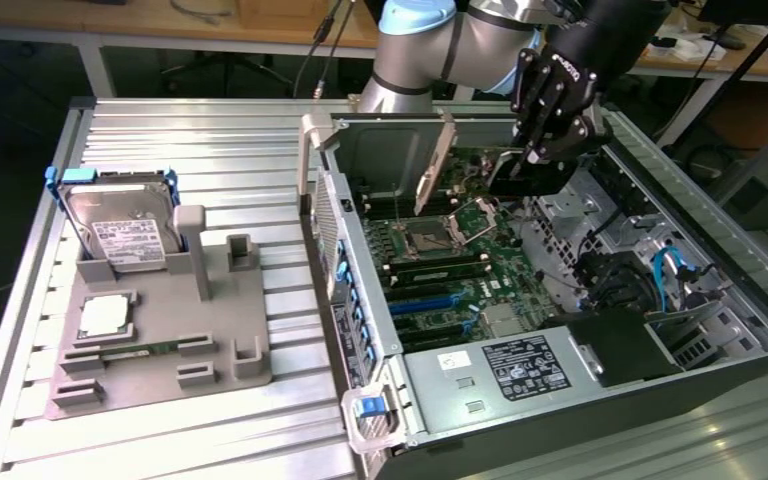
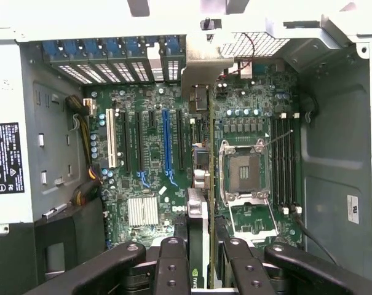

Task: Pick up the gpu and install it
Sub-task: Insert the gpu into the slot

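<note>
My gripper (image 1: 540,165) is shut on the gpu (image 1: 507,184) inside the open computer case. The card hangs on edge above the motherboard (image 1: 491,250), its silver end bracket (image 1: 431,172) pointing toward the case's slotted rear wall. In the wrist view the gpu (image 2: 199,227) appears edge-on, with the black cooler and green board running from between the black fingers (image 2: 172,267) up to the bracket (image 2: 203,67) at the rear slots. It sits over the strip between the blue expansion slot (image 2: 166,141) and the bare processor socket (image 2: 244,172). Whether its lower edge touches a slot is hidden.
On the exterior view's left, a grey holder (image 1: 211,330) on the ribbed table carries a silver hard drive (image 1: 124,235), a processor (image 1: 104,315) and a memory stick (image 1: 137,350). Inside the case lie the power supply (image 1: 518,365), drive cage and cables (image 1: 664,270). Case walls (image 1: 344,290) enclose the board.
</note>
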`<state>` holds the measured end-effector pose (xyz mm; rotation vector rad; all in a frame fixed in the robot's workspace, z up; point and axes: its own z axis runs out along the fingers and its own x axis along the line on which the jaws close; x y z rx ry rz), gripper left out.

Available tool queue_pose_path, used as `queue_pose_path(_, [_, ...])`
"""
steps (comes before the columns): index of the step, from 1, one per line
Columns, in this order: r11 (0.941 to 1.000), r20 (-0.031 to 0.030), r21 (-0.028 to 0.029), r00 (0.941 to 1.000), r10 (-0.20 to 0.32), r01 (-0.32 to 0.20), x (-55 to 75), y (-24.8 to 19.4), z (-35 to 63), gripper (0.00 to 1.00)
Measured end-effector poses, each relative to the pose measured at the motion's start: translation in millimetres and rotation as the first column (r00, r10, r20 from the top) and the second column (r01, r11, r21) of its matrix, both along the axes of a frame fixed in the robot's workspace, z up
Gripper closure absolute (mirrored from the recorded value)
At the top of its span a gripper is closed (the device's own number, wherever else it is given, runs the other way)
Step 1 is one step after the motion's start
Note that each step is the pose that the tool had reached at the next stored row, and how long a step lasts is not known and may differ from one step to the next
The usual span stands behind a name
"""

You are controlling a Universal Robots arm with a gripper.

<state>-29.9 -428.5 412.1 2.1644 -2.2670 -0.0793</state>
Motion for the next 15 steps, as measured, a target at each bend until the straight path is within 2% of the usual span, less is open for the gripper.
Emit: queue_pose_path(15, [1.0000,0.0000,0.0000,1.0000,0.003,-0.003,0.0,0.0,-3.7,0.73])
